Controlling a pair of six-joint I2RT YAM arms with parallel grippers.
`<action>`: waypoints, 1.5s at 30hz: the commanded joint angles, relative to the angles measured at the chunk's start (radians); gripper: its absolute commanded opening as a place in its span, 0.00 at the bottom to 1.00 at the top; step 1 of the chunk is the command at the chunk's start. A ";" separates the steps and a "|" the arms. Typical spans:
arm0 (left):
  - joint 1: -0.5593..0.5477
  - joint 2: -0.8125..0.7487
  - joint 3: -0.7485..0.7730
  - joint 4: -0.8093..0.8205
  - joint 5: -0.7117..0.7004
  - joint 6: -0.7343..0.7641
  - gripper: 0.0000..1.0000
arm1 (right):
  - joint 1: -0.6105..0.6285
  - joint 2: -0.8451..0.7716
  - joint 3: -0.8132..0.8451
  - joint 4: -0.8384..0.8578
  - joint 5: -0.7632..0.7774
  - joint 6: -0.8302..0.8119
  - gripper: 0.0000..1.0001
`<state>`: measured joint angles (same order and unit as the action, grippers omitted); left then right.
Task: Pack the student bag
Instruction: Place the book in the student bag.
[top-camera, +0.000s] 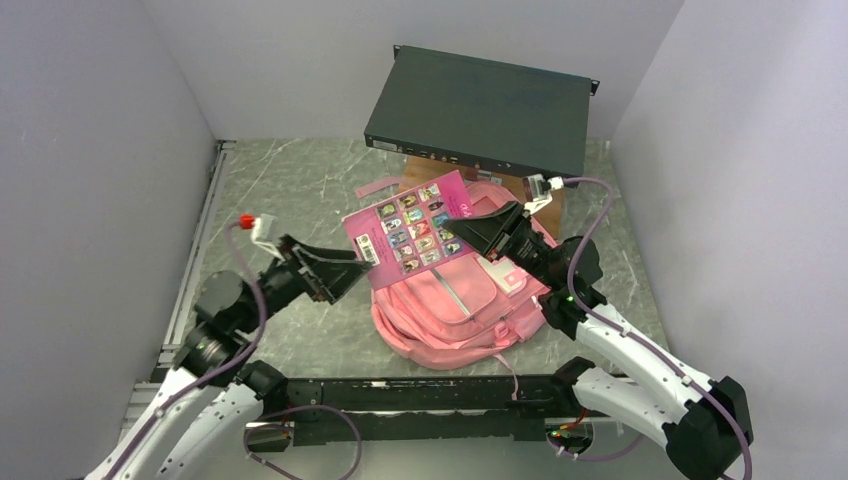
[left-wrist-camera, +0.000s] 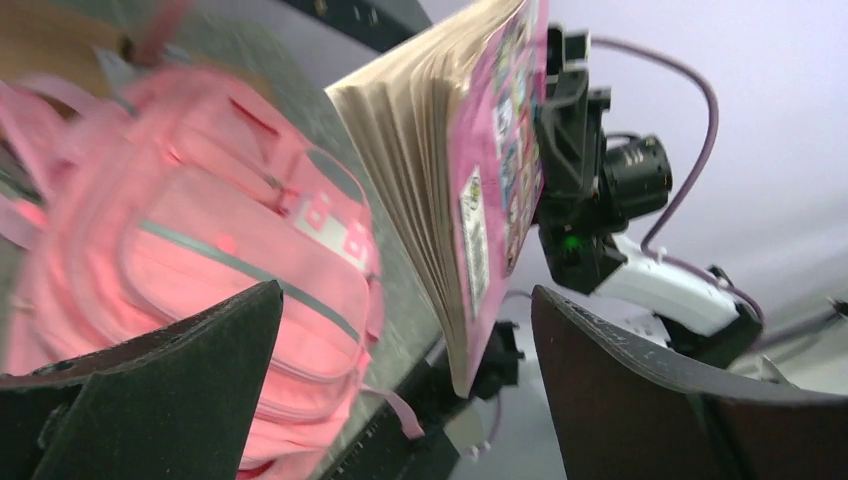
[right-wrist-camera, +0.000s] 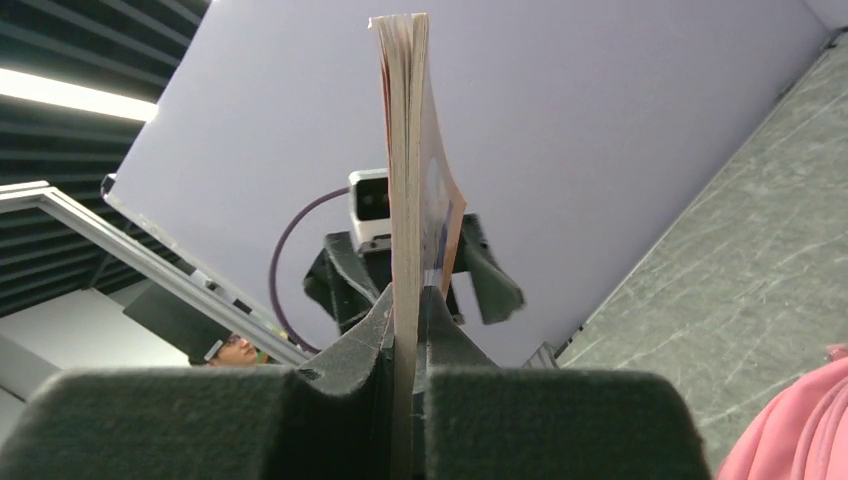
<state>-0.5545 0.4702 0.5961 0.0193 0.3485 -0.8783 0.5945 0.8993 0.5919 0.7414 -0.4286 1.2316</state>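
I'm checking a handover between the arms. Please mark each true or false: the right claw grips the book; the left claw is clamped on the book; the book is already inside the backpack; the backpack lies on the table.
1. The right claw is shut on the pink book. True.
2. The left claw is clamped on the book. False: its fingers are spread wide either side of it.
3. The book is inside the pink backpack. False: it is held in the air above it.
4. The backpack lies on the table. True.
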 joint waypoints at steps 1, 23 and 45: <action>-0.004 -0.098 0.102 -0.299 -0.220 0.123 1.00 | -0.001 -0.013 0.040 0.064 0.052 -0.016 0.00; -0.004 0.093 -0.029 0.245 0.083 -0.066 0.32 | 0.033 0.052 -0.031 0.134 -0.055 0.009 0.00; -0.004 -0.201 0.338 -0.831 -0.837 0.268 0.00 | 0.571 0.303 0.343 -1.100 0.654 -0.971 0.75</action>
<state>-0.5598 0.2573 0.9321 -0.6907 -0.3523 -0.6163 1.0683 1.0943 0.8223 -0.1936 -0.0971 0.3920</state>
